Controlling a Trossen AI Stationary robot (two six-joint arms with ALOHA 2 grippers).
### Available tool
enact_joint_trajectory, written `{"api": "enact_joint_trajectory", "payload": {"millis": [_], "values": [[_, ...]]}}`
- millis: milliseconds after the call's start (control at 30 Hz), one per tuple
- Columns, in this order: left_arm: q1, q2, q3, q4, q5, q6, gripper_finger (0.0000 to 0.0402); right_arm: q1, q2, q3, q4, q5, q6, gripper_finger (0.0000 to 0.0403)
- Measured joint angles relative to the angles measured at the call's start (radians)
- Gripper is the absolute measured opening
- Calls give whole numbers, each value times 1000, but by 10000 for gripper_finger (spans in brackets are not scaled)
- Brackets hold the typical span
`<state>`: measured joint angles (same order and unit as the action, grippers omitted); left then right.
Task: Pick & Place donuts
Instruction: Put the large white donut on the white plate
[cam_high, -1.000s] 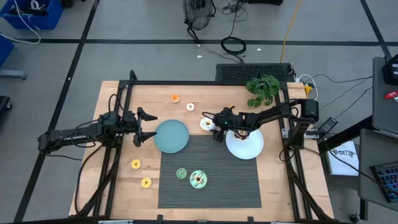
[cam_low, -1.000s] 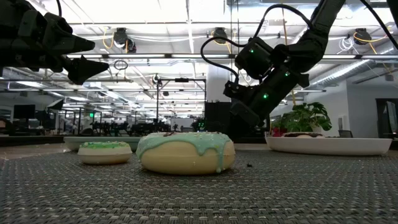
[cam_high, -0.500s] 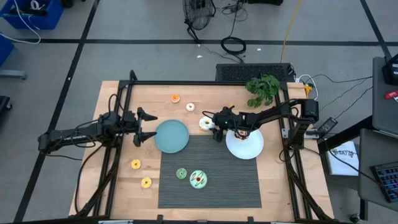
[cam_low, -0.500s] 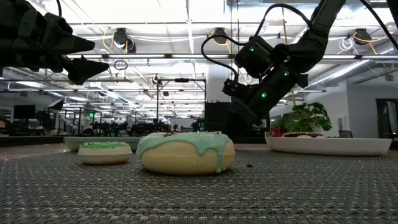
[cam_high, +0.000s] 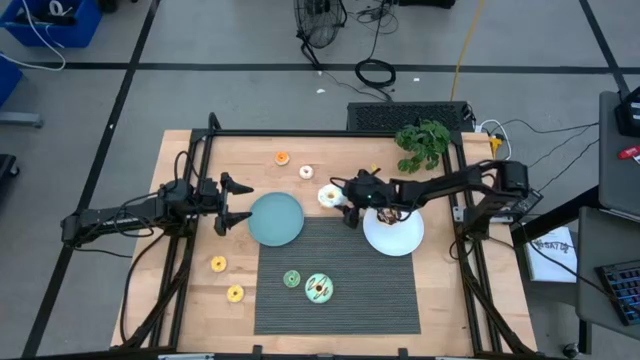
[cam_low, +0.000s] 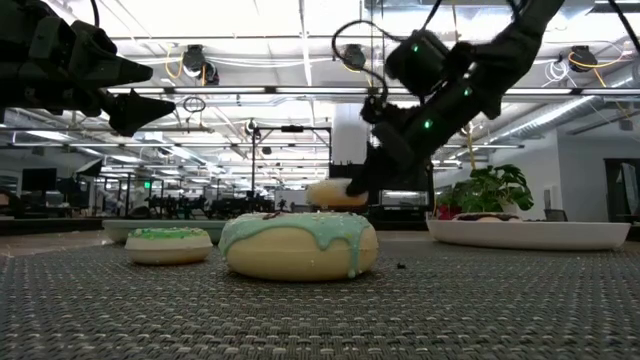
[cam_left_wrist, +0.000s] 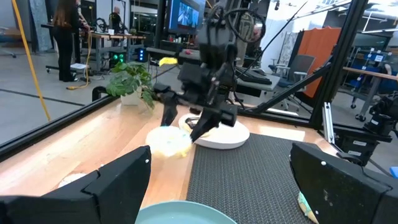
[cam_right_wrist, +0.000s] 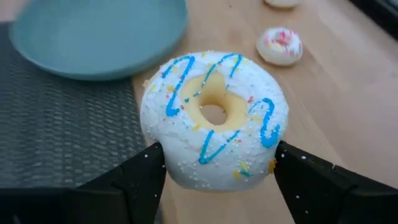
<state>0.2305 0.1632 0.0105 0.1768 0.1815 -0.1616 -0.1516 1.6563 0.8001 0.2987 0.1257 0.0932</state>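
Note:
A white donut (cam_right_wrist: 214, 118) with blue squiggles and sprinkles hangs above the wood just beyond the mat's far edge, between the teal plate (cam_high: 275, 219) and the white plate (cam_high: 393, 232). My right gripper (cam_high: 340, 200) is shut on it. In the low view this donut (cam_low: 335, 193) floats above the table behind the mint-iced donut (cam_low: 298, 243). My left gripper (cam_high: 235, 203) stands open and level at the teal plate's left side, holding nothing. My right gripper pinches the white donut between its two fingers, one on each opposite side of the outer rim (cam_right_wrist: 158, 155). The fingers slant down at it from the table's right side. The donut is lifted clear of the table, icing up and nearly level.
An orange donut (cam_high: 282, 157) and a small white one (cam_high: 306, 171) lie on the far wood. Two yellow donuts (cam_high: 218, 264) (cam_high: 235, 293) lie near left. A green donut (cam_high: 292, 279) and the mint one (cam_high: 319, 288) sit on the dark mat (cam_high: 380, 290). A plant (cam_high: 423, 143) stands far right.
My right gripper has risen with the white donut, which has come off the table and now hangs clear of it; in the low view the donut has come into sight above the mint donut. My left arm has kept still.

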Motion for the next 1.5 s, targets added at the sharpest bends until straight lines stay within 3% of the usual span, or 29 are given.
{"api": "enact_joint_trajectory", "payload": {"millis": [700,967,1167,1267,1367,1500], "values": [[0,0,0,0,0,0,379,183,-441,0,-427,1,113,267],[0,0,0,1,0,0,379,227,-563,0,-596,2,233,267],[0,0,0,0,0,0,379,267,-640,0,-791,-2,447,267],[0,0,0,0,0,0,379,283,-681,0,-877,-68,536,267],[0,0,0,0,0,0,379,298,-729,0,-917,-130,557,267],[0,0,0,0,0,0,379,321,-799,0,-917,-96,512,267]]}}
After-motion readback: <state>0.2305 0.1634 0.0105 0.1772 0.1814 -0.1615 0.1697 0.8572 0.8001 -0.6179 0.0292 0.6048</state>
